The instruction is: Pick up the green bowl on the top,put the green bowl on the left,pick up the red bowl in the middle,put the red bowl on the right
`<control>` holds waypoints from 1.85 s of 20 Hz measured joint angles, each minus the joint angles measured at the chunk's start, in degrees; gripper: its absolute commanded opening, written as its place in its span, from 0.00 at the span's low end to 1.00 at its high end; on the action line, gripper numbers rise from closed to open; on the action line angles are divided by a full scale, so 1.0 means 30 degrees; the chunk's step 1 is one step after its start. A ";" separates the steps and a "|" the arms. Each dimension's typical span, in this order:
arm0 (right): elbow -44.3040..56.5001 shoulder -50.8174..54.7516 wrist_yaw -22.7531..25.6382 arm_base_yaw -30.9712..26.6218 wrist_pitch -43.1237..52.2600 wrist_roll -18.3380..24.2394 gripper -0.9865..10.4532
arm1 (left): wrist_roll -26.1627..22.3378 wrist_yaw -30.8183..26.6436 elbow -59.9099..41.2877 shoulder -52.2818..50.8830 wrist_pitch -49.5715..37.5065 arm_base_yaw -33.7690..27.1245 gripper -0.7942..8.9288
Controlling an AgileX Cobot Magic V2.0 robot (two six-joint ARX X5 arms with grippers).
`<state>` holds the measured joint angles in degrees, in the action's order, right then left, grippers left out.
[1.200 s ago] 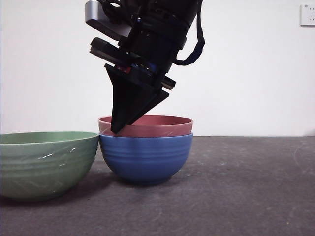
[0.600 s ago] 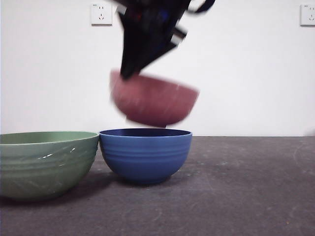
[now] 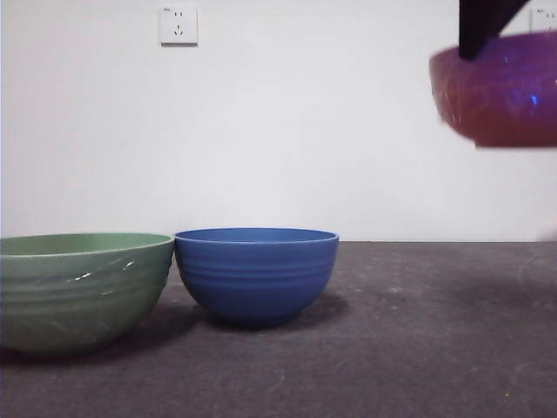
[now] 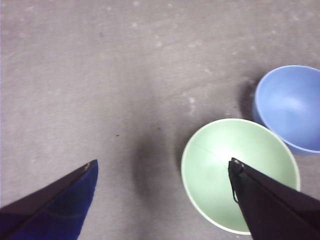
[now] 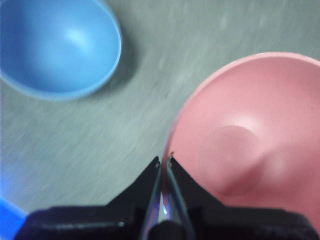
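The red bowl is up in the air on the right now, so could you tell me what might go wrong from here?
The right gripper pinches the red bowl only by its rim, high above the table, so it could tilt or slip and drop. The wrist view looks blurred, which suggests quick motion that may swing it. If set down short, it could knock the blue bowl, which sits right against the green bowl.

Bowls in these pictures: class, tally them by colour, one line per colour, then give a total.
Green bowl: 1, on the table
Blue bowl: 1, on the table
Red bowl: 1, held in the air by the right gripper
Total: 3 bowls
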<state>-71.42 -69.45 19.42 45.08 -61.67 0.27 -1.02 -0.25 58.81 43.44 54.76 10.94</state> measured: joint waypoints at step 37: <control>0.8816 1.0936 -0.3475 -0.6776 1.3792 0.0721 0.08 | 0.0007 0.2463 -0.2601 -0.1319 -0.7460 0.0000 0.07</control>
<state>-44.97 -36.64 8.99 24.75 -20.29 2.44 -0.99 7.14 51.00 39.48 32.38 10.94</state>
